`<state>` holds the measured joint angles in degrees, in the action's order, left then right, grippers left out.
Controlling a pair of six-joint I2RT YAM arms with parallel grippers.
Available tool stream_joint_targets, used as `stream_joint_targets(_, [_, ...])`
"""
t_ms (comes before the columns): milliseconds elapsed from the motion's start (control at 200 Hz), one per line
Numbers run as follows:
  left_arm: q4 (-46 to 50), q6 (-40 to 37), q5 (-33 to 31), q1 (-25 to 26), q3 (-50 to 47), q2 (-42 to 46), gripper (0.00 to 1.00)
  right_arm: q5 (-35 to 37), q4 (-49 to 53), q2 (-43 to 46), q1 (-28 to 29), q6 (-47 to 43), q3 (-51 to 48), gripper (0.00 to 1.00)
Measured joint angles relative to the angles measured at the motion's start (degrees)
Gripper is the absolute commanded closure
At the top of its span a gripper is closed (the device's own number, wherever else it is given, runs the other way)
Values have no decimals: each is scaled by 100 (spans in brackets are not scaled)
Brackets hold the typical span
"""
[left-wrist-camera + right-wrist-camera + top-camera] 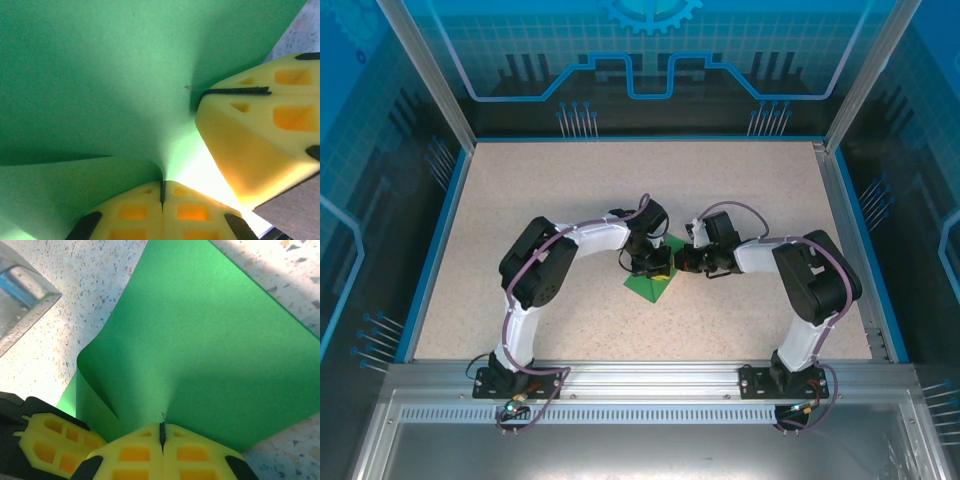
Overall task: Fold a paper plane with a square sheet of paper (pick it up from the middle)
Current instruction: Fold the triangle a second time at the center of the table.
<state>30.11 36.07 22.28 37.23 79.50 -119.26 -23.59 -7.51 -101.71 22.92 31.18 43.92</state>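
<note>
no legible txt, labels, nos

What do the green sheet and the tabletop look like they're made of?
Green sheet: probably thin matte paper; it bends softly and puckers where pinched. Tabletop: hard, speckled beige surface, maybe stone-look laminate; the exact material is unclear.

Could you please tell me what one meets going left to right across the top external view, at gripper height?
In order: left arm's black elbow → left gripper → right gripper → right arm's black elbow. The square sheet of paper overlaps both grippers, so it is left out.
</note>
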Motion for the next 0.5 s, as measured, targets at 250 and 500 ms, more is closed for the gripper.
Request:
stream_joint_targets(250, [-164,22,-59,11,-140,70,90,-4,0,2,-4,-17,0,100])
stream_joint_targets(500, [-468,162,-35,13,-319,140,74,2,26,74,-7,-17,-59,100])
